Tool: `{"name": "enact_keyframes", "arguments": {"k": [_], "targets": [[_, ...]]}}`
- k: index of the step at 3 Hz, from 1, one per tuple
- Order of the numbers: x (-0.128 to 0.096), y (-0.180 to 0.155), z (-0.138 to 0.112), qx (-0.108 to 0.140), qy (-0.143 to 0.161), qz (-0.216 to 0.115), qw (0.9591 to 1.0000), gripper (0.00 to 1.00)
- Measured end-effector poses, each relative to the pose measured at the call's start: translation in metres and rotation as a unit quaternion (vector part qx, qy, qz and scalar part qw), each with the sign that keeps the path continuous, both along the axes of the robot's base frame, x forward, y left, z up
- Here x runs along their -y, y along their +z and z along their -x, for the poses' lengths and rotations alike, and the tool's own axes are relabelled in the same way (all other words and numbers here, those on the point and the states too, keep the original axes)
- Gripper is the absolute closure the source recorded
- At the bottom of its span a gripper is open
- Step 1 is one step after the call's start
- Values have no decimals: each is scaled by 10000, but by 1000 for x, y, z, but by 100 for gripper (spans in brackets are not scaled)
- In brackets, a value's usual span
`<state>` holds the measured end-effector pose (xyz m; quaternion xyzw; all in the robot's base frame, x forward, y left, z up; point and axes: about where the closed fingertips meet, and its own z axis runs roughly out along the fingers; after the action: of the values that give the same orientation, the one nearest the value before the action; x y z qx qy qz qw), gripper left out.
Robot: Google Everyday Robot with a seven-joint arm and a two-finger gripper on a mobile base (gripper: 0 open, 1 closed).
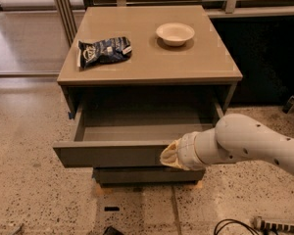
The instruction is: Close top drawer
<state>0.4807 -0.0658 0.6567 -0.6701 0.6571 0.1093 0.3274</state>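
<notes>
The top drawer is a wide, shallow grey-brown drawer, pulled far out of its cabinet. Its inside shows empty. Its flat front faces me at the lower middle. My gripper is at the right part of the drawer front, at the end of my white arm that reaches in from the right. The gripper's tan tip rests against or just in front of the drawer front. The lower fronts of the cabinet are mostly hidden under the open drawer.
On the cabinet top lie a dark blue chip bag at the left and a white bowl at the back right. The floor is speckled terrazzo. Cables lie on the floor at the lower right. A metal frame stands behind at the left.
</notes>
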Motion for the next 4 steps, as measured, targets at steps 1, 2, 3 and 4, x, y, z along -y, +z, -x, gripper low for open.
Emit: {"name": "enact_keyframes", "arguments": {"k": [1,2,3,4], "targets": [[-9,19,-25,381,67,-20,9993,100],[-9,19,-25,381,68,-20,9993,100],[-8,16,-20,344,-13,-31,9994,100],[-8,12,-19,366,-83,-52,9993,100]]}}
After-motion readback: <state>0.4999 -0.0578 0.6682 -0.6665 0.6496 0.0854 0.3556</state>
